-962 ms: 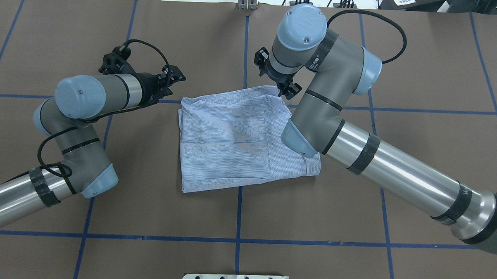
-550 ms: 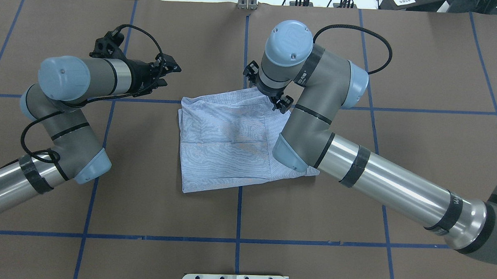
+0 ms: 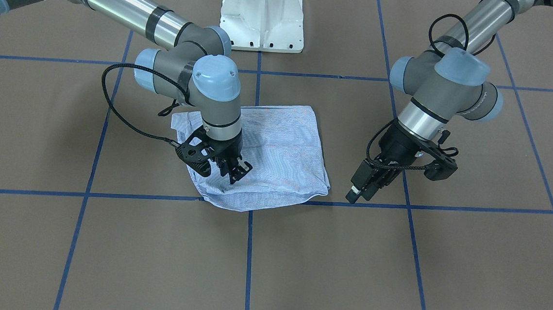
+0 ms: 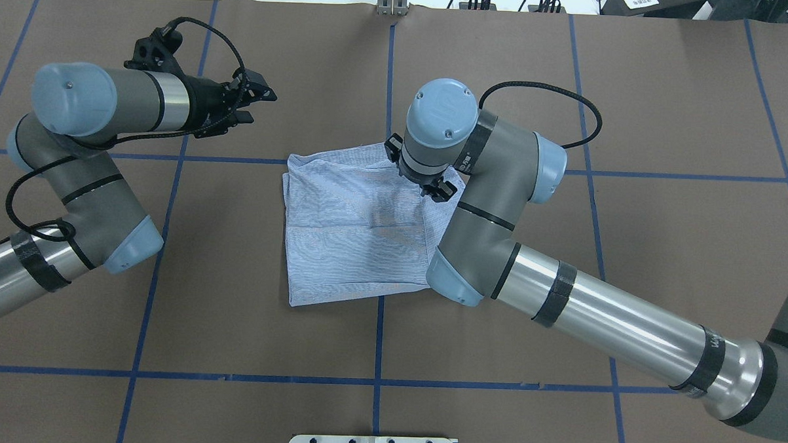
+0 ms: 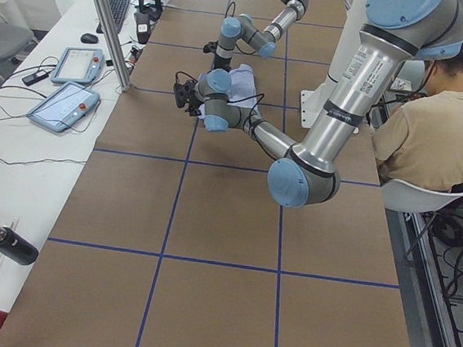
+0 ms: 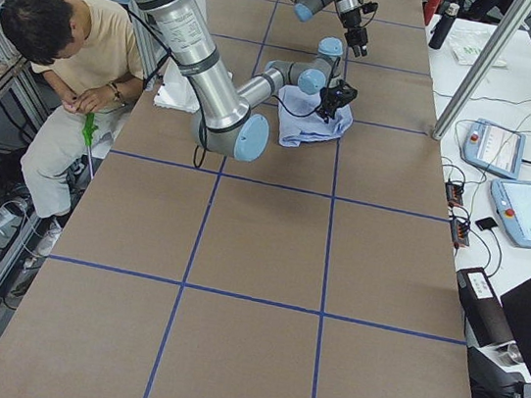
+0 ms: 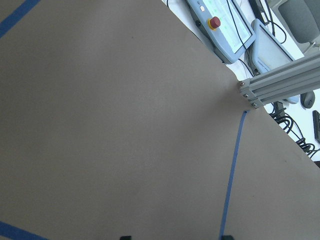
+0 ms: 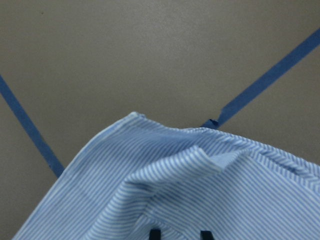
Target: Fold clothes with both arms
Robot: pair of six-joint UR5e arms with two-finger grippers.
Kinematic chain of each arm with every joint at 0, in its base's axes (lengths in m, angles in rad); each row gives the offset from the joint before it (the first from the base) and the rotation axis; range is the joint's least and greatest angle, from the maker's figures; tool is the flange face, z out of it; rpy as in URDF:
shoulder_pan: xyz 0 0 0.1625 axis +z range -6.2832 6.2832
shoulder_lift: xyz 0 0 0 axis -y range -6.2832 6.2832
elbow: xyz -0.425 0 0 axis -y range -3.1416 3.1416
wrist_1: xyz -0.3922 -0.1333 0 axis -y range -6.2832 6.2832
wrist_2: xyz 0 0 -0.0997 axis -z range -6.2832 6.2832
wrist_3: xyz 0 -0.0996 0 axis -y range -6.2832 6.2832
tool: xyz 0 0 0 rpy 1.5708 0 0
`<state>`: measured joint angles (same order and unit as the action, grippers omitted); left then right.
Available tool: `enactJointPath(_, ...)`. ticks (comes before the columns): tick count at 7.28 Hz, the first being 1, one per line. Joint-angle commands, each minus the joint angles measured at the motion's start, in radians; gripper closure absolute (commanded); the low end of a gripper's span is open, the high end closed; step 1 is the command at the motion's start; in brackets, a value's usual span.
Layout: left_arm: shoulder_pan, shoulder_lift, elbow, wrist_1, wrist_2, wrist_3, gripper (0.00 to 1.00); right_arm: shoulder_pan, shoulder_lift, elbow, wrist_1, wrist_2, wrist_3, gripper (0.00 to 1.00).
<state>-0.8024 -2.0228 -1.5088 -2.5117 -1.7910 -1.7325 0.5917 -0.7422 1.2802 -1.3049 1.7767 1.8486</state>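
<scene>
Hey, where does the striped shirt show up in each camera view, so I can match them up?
Front-facing: striped shirt, centre.
Overhead: centre.
Exterior left: top centre, small.
Exterior right: upper area, right of centre.
Left wrist: not in it.
Right wrist: fills the lower half.
Landmark: the right gripper over the shirt's edge farthest from the robot.

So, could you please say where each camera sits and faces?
Front-facing: across the table, facing pedestal; left arm, right arm.
Overhead: behind the pedestal, looking down; shirt, both arms.
Exterior left: table's left end; left arm nearest.
Exterior right: opposite end; right arm nearest.
Left wrist: bare table; fingers at bottom.
Right wrist: shirt edge; fingers at bottom.
Shared: front-facing and overhead show right gripper over shirt.
</scene>
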Motion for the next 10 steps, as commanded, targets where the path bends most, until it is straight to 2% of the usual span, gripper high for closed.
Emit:
enactJointPath(1, -0.008, 0.030, -0.022, -0.001, -0.004, 0.011, 0.33, 0.068, 0.099, -0.259, 0.168, 0.001, -0.032, 1.00)
enactJointPath(2, -0.008, 0.041, -0.036, -0.001, -0.004, 0.011, 0.33, 0.109, 0.118, -0.286, 0.170, 0.027, -0.073, 1.00)
enactJointPath(3, -0.008, 0.041, -0.034, -0.001, -0.004, 0.011, 0.33, 0.163, 0.113, -0.288, 0.167, 0.097, -0.118, 1.00)
enactJointPath(4, -0.009, 0.041, -0.033, 0.002, -0.004, 0.052, 0.33, 0.190, 0.107, -0.286, 0.167, 0.116, -0.152, 1.00)
enactJointPath(6, -0.032, 0.042, -0.030, 0.004, -0.005, 0.092, 0.33, 0.247, 0.052, -0.241, 0.165, 0.186, -0.201, 1.00)
enactJointPath(8, -0.049, 0.097, -0.036, 0.002, -0.013, 0.273, 0.33, 0.341, -0.067, -0.141, 0.161, 0.291, -0.342, 1.00)
enactJointPath(10, -0.148, 0.192, -0.059, 0.002, -0.118, 0.596, 0.33, 0.436, -0.179, -0.057, 0.161, 0.384, -0.505, 1.00)
